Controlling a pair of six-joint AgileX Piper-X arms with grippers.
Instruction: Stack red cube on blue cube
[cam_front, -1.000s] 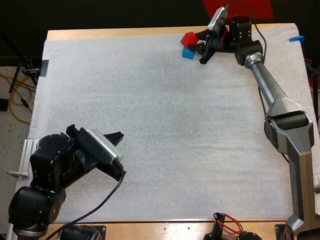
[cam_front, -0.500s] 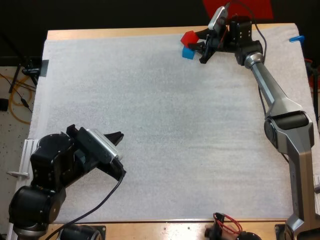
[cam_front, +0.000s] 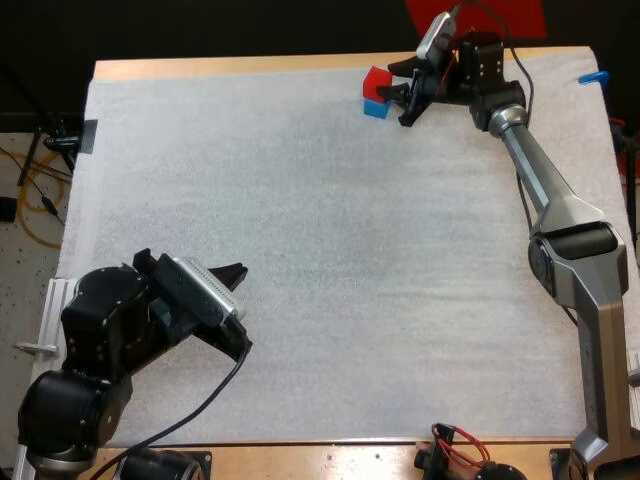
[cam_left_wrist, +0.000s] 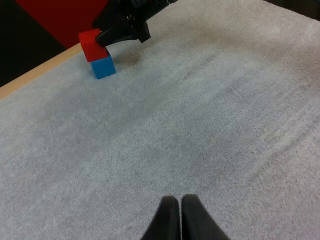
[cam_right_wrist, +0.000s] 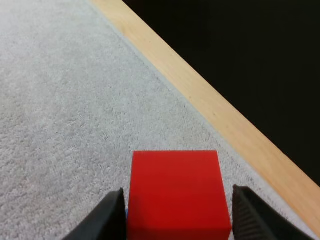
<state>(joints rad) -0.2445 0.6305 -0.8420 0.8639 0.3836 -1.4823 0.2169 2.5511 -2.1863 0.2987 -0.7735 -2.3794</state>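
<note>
Since a second ago: red cube (cam_front: 377, 79) has turned from cocked on one edge to square and level; my right arm has barely shifted, my left arm has stayed put
Red cube: sits flat on top of the blue cube (cam_front: 375, 109), roughly lined up with it, at the far side of the white mat (cam_front: 330, 250), near the strip of wooden table (cam_front: 230, 66) that shows beyond the mat
Blue cube: on the mat under the red one, its front face showing below it in the left wrist view
Right gripper (cam_front: 397, 82): at the red cube's level, one black finger on each side of it
Right jaws: parted; in the right wrist view my fingers (cam_right_wrist: 112, 217) flank the red cube with a thin sliver of gap at each side face, so they are not pressing on it
Left gripper (cam_left_wrist: 179, 200): high over bare mat at the near left, well apart from the two cubes
Left jaws: closed on nothing, the two fingertips touching
</note>
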